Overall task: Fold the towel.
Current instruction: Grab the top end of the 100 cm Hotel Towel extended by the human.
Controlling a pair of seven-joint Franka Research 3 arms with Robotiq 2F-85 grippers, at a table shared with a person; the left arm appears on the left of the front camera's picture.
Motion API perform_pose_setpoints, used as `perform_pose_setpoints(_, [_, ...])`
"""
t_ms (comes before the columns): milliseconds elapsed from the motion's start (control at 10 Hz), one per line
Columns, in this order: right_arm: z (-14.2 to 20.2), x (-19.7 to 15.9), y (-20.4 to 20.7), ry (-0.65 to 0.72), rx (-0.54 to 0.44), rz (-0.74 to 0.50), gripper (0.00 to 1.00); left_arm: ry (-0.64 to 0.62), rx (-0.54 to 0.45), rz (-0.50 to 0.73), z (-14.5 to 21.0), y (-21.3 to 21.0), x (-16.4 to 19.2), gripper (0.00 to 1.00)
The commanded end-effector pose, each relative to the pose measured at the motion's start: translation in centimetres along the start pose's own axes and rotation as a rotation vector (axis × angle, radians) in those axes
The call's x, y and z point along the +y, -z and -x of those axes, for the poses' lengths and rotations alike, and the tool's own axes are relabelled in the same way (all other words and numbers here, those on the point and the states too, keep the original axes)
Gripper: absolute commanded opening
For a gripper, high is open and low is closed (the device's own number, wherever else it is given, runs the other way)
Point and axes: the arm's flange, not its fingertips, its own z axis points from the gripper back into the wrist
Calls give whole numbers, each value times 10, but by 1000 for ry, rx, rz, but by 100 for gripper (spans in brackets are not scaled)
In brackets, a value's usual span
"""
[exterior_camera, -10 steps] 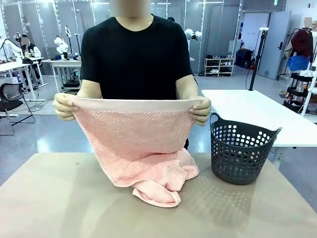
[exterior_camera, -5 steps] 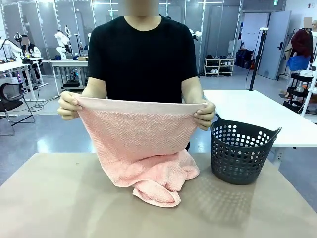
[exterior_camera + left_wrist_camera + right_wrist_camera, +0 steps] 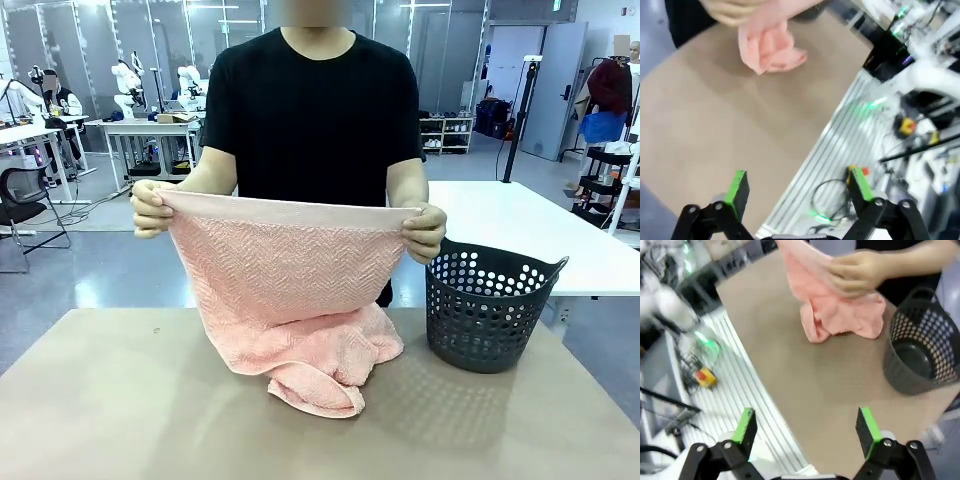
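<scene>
A person at the far side holds the pale pink towel up by its hem band, one hand at each top corner. Its lower part lies bunched on the table. The left wrist view catches that bunched towel far off at the top, and the right wrist view has the towel under the person's hand. My left gripper is open, hovering over the table's near edge with nothing between its green pads. My right gripper is open too, well short of the towel.
A dark perforated basket stands on the table to the right of the towel, seen from above as the basket in the right wrist view. Ribbed metal and cables lie beyond the table's near edge. The beige tabletop spreads in front.
The person has shifted to the right and kept the towel's top edge at about the same height. The bunched lower part has stayed on the table.
</scene>
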Motion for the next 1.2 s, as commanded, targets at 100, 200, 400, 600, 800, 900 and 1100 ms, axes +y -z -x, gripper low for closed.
perform_pose_setpoints(100, [-58, 30, 19, -296, 173, 140, 100, 173, 158, -202, -57, 28, -51, 100])
perform_pose_setpoints(200, [-74, 41, 26, -363, 222, 156, 100, 223, 193, -231, -70, 38, -68, 100])
perform_pose_setpoints(400, [-93, 52, 37, -404, 246, 151, 100, 284, 225, -249, -86, 52, -94, 100])
perform_pose_setpoints(600, [-95, 59, 34, -417, 234, 138, 100, 299, 208, -222, -87, 48, -95, 100])
perform_pose_setpoints(800, [-95, 59, 34, -417, 234, 138, 100, 299, 208, -222, -87, 48, -95, 100])
perform_pose_setpoints(900, [-95, 59, 34, -417, 234, 138, 100, 299, 208, -222, -87, 48, -95, 100])
perform_pose_setpoints(1100, [-95, 56, 34, -441, 228, 119, 100, 313, 209, -195, -85, 46, -94, 100])
